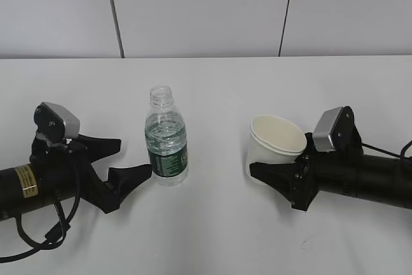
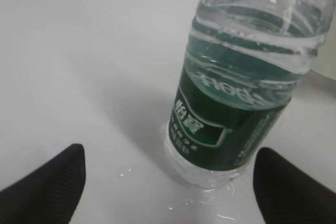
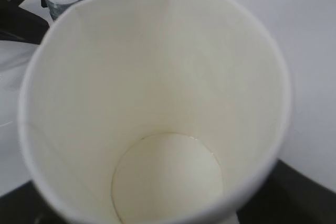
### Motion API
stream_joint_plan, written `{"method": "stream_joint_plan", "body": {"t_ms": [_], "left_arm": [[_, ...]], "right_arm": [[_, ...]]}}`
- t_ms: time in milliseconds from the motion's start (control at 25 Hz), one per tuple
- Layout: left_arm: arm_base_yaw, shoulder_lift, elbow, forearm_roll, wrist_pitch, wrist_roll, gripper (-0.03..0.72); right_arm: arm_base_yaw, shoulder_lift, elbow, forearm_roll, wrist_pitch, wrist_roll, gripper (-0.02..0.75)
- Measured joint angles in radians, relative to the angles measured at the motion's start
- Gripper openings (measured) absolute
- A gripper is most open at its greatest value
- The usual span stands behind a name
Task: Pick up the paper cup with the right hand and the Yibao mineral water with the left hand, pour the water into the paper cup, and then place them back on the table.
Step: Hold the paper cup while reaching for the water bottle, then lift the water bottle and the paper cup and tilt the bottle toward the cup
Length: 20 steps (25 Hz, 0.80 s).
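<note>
Standing bottle fronts left end effector.

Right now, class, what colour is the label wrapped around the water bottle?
Dark green with white print. The label on the bottle shows best in the left wrist view.

Exterior slanted down, frontal; wrist views close; all share bottle.

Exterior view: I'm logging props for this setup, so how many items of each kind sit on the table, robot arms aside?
Paper cup: 1
Water bottle: 1
Total: 2, both on the white table
</note>
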Motion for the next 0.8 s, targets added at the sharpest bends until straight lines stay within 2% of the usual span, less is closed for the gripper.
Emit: {"method": "stream_joint_plan", "body": {"t_ms": [400,600,800], "left_arm": [[0.0,0.0,-0.018,0.084,0.001,-0.05,0.591],[0.0,0.002,-0.07,0.091,0.0,-0.057,0.591],[-0.008,0.05,-0.125,0.161,-0.001,-0.133,0.591]], "right_arm": [[0.0,0.0,-0.085,-0.112,0.0,0.079,0.521],[0.0,0.0,-0.089,-0.12,0.0,0.087,0.521],[0.0,0.0,-0.089,-0.12,0.0,0.091,0.521]]}}
